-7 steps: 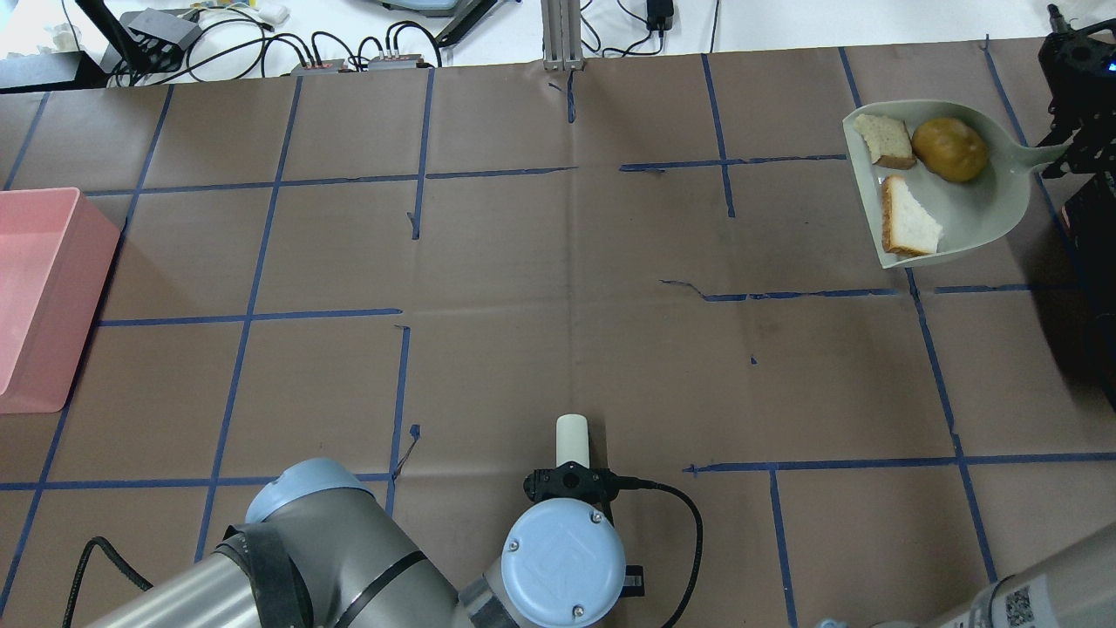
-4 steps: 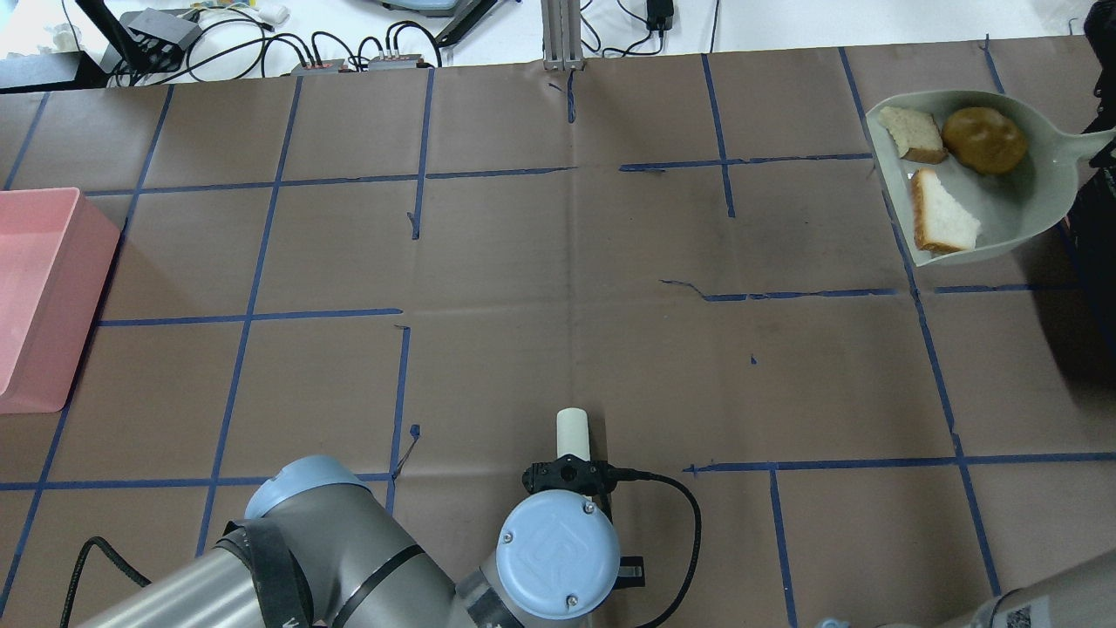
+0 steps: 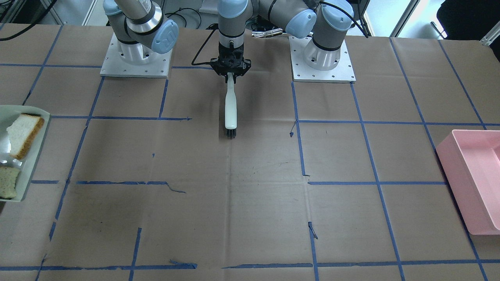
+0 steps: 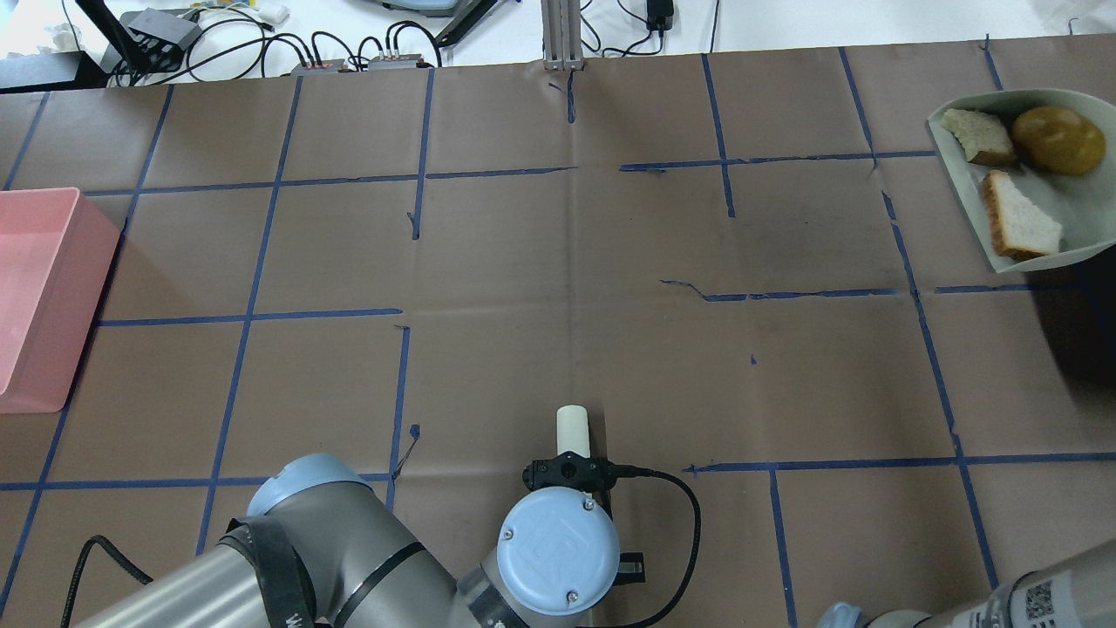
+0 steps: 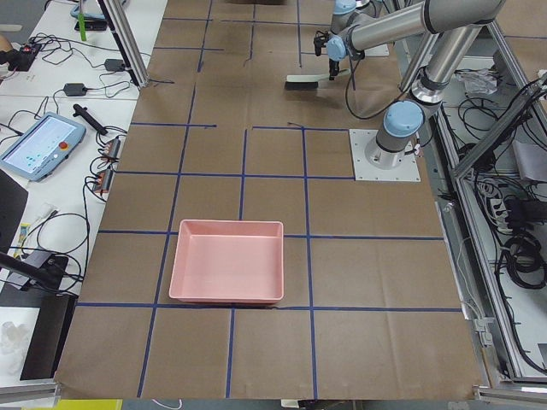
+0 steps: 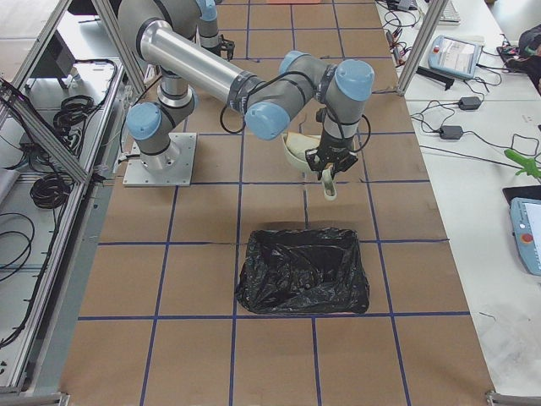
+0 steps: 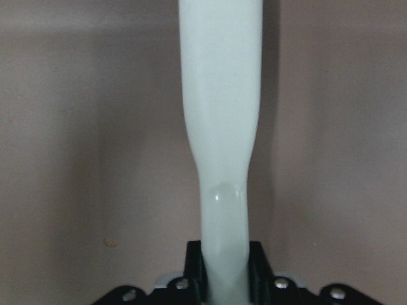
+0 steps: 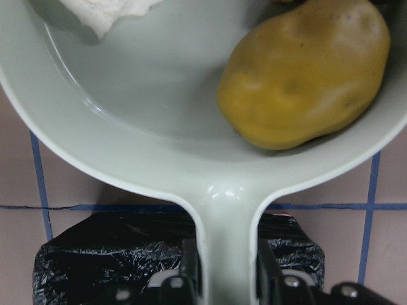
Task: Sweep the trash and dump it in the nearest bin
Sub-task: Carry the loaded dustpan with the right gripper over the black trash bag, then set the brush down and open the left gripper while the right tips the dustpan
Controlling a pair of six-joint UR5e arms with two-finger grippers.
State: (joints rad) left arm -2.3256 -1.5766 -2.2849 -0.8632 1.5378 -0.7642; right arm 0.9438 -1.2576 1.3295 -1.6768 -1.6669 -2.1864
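A pale green dustpan (image 4: 1077, 196) hangs at the far right edge of the overhead view. It carries the yellow-brown potato-like lump (image 4: 1058, 139) and two bread pieces (image 4: 981, 135) (image 4: 1016, 225). My right gripper (image 8: 226, 279) is shut on the dustpan handle (image 8: 226, 235); the lump (image 8: 305, 79) lies just ahead of it. The black-lined bin (image 8: 95, 267) is below the handle. My left gripper (image 3: 231, 74) is shut on a white brush (image 3: 231, 105), bristles (image 3: 231, 134) down, near the robot's base.
A pink bin (image 4: 35, 288) stands at the table's left end. The black-bagged bin (image 6: 303, 271) stands at the right end, just beyond the held dustpan (image 6: 300, 148). Brown paper with blue tape lines covers the table (image 4: 558, 262).
The dustpan with the trash has moved right, toward the table's right end, and my right gripper has left the overhead view. My left arm and the brush have hardly moved.
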